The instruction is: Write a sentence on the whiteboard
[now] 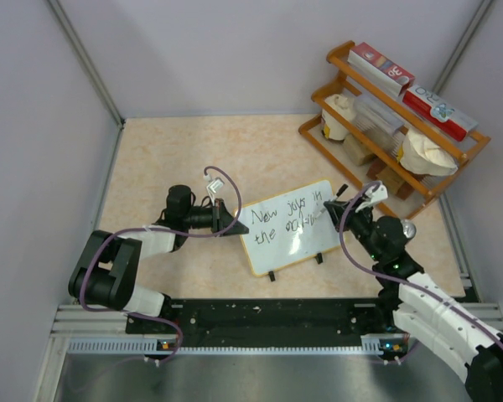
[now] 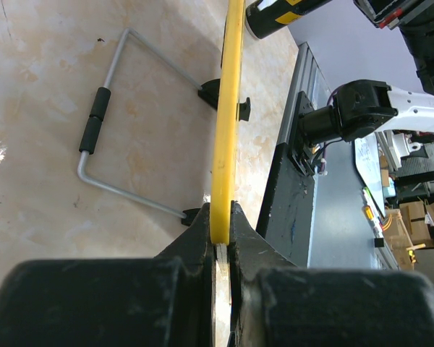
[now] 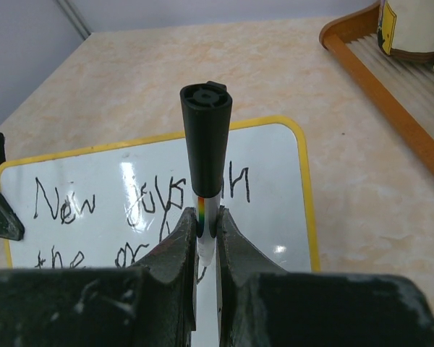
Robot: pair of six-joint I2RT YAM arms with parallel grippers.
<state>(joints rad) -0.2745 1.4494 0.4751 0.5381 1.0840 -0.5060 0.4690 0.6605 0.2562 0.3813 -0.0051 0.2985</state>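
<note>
Here's the whiteboard (image 1: 289, 228), sitting around the middle of the counter, a little nearer the near edge and angled so its right end points toward the far right corner. It's propped up on a wire stand (image 2: 105, 116) behind it, with black feet on the counter. The left gripper (image 2: 222, 217) is clenched on the board's left edge, and in the left wrist view the yellow frame runs straight up out of the two black fingers. Over on the right, the right gripper (image 3: 206, 223) is clamped around a marker (image 3: 205, 137), black barrel end up toward the camera and body pinched between the jaws. The tip goes down toward the board's right half, though I can't tell whether it touches. Writing (image 3: 137, 206) is on the surface: "New" and more scrawled words on the top line, then "the" and a few letters below. A wooden rack (image 1: 352, 63) stands in the far right corner, holding boxes and cream-coloured objects, well apart from the board.
</note>
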